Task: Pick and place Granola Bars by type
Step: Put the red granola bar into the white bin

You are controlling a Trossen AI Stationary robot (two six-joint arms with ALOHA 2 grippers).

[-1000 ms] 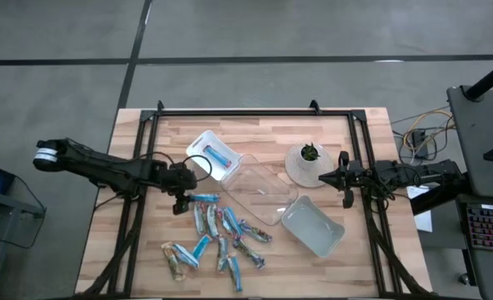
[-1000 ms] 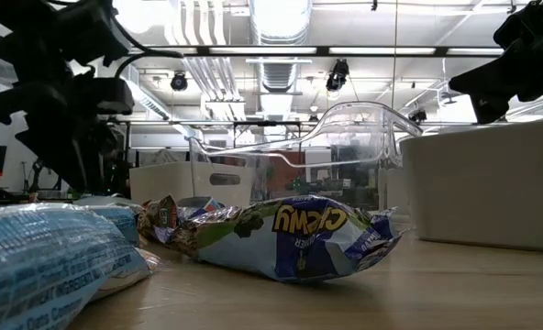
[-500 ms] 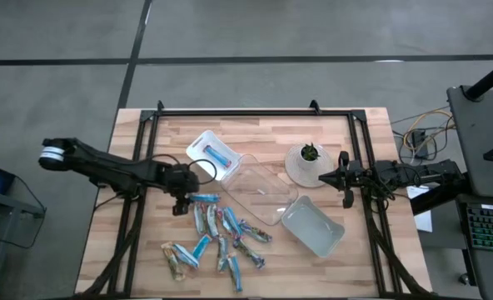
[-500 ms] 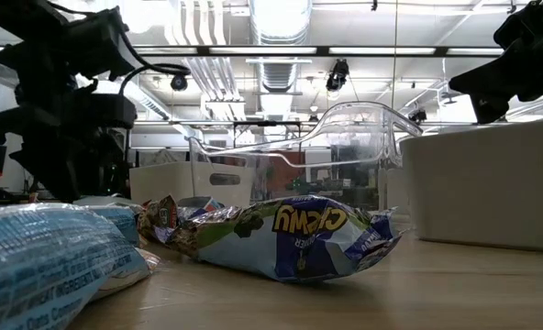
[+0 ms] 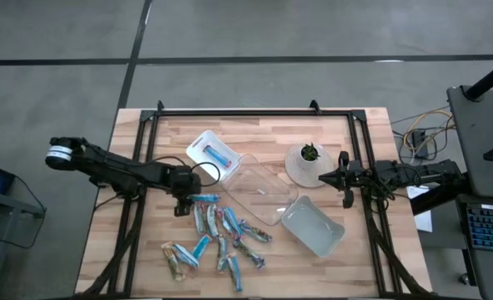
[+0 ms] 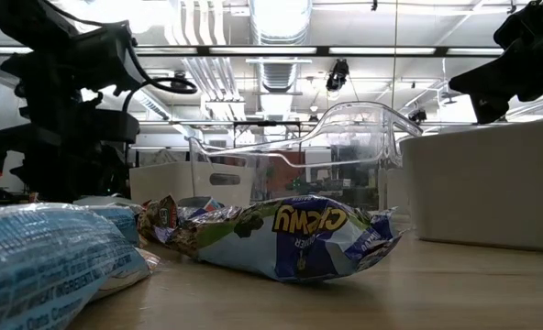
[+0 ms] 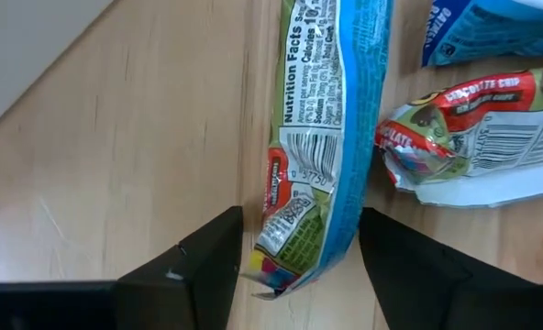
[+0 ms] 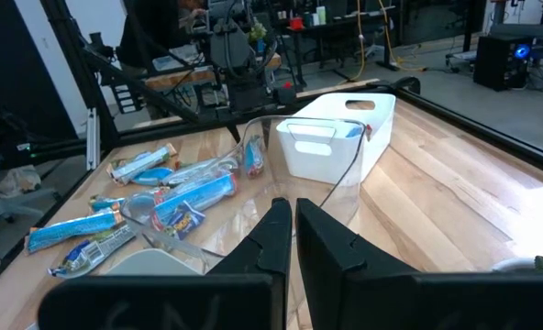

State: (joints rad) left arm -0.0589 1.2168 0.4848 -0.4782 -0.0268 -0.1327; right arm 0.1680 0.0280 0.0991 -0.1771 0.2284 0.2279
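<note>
The left end effector (image 7: 294,261) is hanging low over the wooden desk (image 5: 146,250), its two dark fingers (image 7: 212,266) spread apart on either side of the end of a bright blue foil-wrapped granola bar (image 7: 322,137), not gripping it. That bar is lying at the far edge of the scattered pile of granola bars (image 5: 217,237), beside the white tray and the clear plastic tray (image 5: 259,192). The right end effector (image 5: 344,179), fingers pressed together, is waiting near the desk's right edge.

Foil-wrapped granola bars (image 5: 217,237) scattered flat, front-left tabletop.
</note>
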